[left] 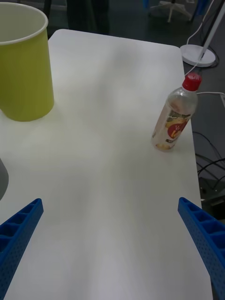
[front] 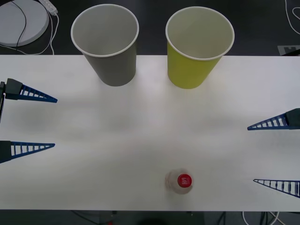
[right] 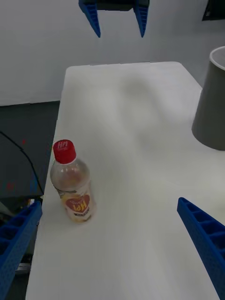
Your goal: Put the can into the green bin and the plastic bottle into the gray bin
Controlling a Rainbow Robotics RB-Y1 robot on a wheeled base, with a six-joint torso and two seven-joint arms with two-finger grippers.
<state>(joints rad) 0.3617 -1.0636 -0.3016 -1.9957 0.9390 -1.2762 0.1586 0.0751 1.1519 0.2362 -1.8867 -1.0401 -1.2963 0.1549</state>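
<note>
Risk sits mostly with the plastic bottle (front: 179,182), upright at the near edge of the worktop (front: 150,126). Left of the bottle, the left end effector (front: 28,122) hangs spread open and empty. Beyond the bottle stand the gray bin (front: 108,44) and, to its right, the green bin (front: 197,47), both empty; I see no can. Right of the bottle, the right end effector (front: 276,152) is open too. A clumsy sideways approach could tip the bottle off that edge.
</note>
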